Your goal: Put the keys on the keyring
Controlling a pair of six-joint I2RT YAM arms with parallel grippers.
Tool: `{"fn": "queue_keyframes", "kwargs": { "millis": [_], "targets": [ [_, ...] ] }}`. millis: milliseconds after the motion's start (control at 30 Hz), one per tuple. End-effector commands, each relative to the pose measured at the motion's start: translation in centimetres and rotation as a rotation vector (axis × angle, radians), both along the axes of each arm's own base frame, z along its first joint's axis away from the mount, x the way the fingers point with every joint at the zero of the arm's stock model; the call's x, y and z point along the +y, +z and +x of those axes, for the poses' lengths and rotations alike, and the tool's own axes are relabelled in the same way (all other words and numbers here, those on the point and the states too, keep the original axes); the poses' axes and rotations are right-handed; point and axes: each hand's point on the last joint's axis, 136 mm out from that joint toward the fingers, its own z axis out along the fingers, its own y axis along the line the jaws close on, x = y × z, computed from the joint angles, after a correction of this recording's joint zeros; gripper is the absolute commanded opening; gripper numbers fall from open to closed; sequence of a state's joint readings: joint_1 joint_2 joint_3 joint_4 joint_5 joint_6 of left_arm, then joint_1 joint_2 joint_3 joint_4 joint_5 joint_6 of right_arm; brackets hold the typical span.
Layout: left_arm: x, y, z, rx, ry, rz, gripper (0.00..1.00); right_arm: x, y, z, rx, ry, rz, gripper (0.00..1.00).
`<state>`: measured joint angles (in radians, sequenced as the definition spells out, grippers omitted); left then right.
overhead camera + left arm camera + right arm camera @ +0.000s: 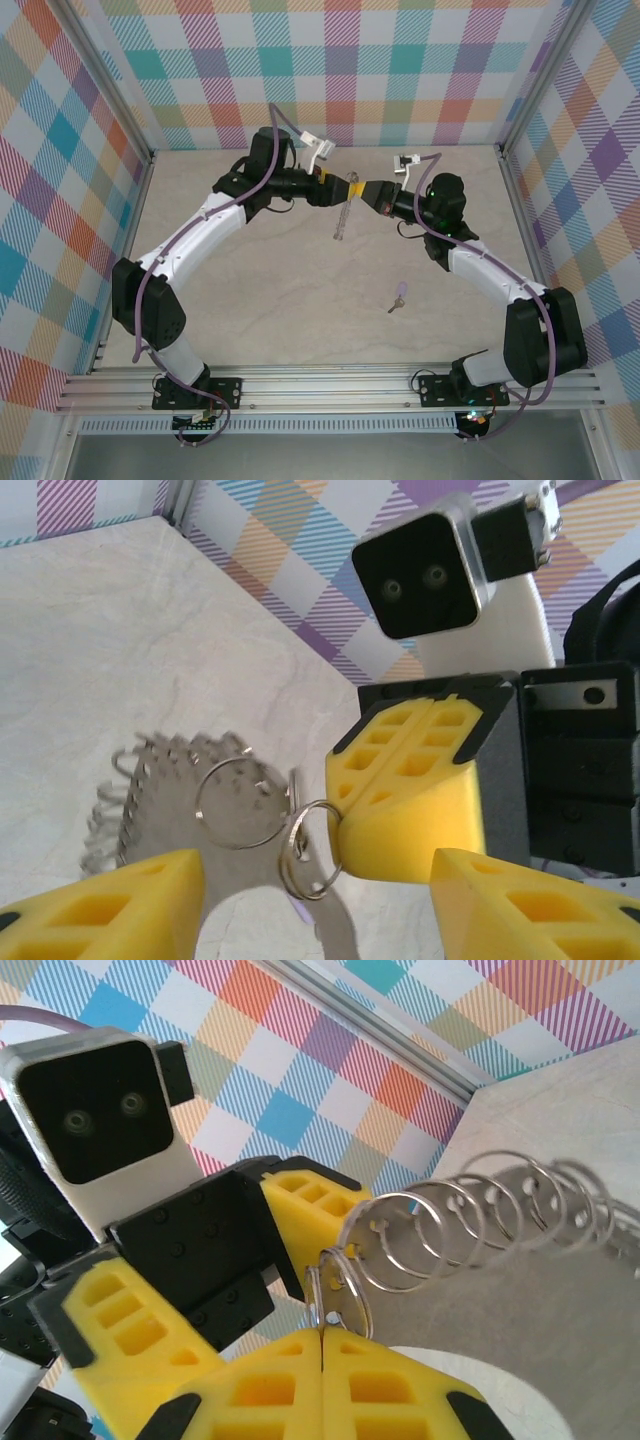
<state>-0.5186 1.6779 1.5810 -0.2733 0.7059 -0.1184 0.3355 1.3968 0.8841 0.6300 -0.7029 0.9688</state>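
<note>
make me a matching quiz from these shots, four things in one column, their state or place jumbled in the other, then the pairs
Things:
1. left end effector
2. right end effector
3. key
4. keyring

States or places:
a. lying loose on the table
b. shut, pinching metal
c. hanging between the two end effectors
d. open, gripping nothing

Pairs: 1-d, 2-b, 3-a, 4-c
</note>
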Motion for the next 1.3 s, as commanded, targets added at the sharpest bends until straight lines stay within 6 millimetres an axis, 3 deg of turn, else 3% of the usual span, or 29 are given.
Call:
{"fn": "queue_keyframes", "kwargs": {
  "millis": [0,300,967,1267],
  "targets": [
    [1.1,3.0,0.1,-0.057,0.039,-0.065,0.63,0.1,0.3,0.0,-0.049,-0.005,-0.001,0.00],
    [2.3,3.8,0.5,-0.017,0.080,-0.122,0.69,0.1,0.0,-0.2,-0.056,0.001,-0.012,0.00],
    [2.2,3.8,-1.6,0.066,-0.080,-0.183,0.49,0.4,1.5,-3.0,-0.300,0.102,-0.084,0.00],
    [2.0,2.7,-1.7,0.093,-0.109,-0.162,0.48,0.4,2.6,-3.2,-0.326,0.105,-0.081,0.00]
  ]
}}
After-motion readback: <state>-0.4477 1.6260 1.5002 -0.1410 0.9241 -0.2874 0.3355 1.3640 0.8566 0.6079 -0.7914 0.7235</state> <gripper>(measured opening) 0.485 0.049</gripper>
